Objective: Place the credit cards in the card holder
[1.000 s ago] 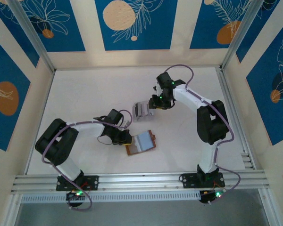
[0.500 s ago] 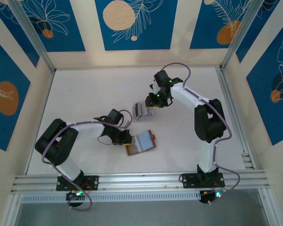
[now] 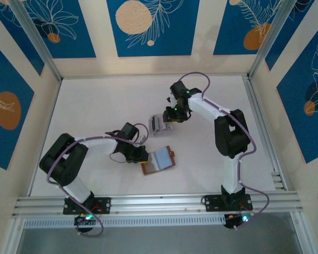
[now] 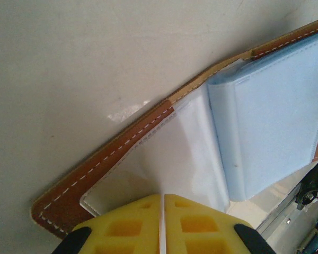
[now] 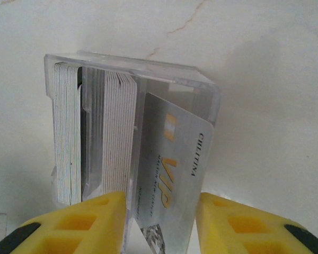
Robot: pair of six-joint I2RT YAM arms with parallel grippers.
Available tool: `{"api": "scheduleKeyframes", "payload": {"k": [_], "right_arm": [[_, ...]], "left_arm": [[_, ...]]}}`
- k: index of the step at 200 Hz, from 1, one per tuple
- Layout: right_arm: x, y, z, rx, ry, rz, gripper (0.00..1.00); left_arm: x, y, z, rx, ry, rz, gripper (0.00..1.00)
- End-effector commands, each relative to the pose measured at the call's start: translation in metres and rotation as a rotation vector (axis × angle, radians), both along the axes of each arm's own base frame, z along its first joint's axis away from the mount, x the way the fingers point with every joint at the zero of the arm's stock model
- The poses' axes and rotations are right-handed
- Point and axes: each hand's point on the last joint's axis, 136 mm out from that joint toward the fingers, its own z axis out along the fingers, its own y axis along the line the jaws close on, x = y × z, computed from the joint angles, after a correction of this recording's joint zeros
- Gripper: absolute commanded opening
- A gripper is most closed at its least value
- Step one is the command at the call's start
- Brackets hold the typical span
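The card holder [image 3: 158,160], a brown leather wallet, lies open on the table with bluish pockets [image 4: 270,121] and a clear sleeve [image 4: 164,159] showing. My left gripper [image 3: 139,155] is at its left edge, fingers [image 4: 127,227] shut on the clear sleeve. A grey credit card [image 5: 172,164] marked VIP leans at the end of a clear slotted stand [image 5: 148,69], which holds several more cards [image 5: 116,132] on edge. My right gripper [image 5: 161,233] is open, one finger on each side of the VIP card. From above, the right gripper [image 3: 172,115] sits at the stand [image 3: 159,124].
The white table [image 3: 95,106] has tall walls at the back and sides. An aluminium rail [image 3: 159,201] runs along the near edge. The stand is about a hand's width behind the wallet.
My right gripper has moved left, closer onto the stand, and its arm has folded in. The left arm and the wallet have not moved.
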Motion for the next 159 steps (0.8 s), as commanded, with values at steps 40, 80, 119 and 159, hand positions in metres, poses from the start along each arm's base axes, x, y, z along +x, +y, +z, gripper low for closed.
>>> {"api": "scheduleKeyframes", "payload": {"k": [40,80,119,159], "right_arm": [[-0.001,0.010,0.021,-0.031,-0.045,0.042,0.38],[-0.005,0.012,0.022,-0.051,-0.045,0.056,0.38],[-0.005,0.021,0.022,-0.026,-0.036,0.069,0.37],[-0.002,0.028,0.018,0.013,-0.008,0.073,0.31]], "left_arm": [[-0.007,0.003,-0.003,0.023,0.013,0.000,0.10],[-0.008,0.003,-0.005,0.022,0.015,0.000,0.10],[-0.008,0.003,-0.005,0.021,0.014,0.000,0.10],[-0.009,0.003,-0.005,0.021,0.015,0.002,0.10]]}}
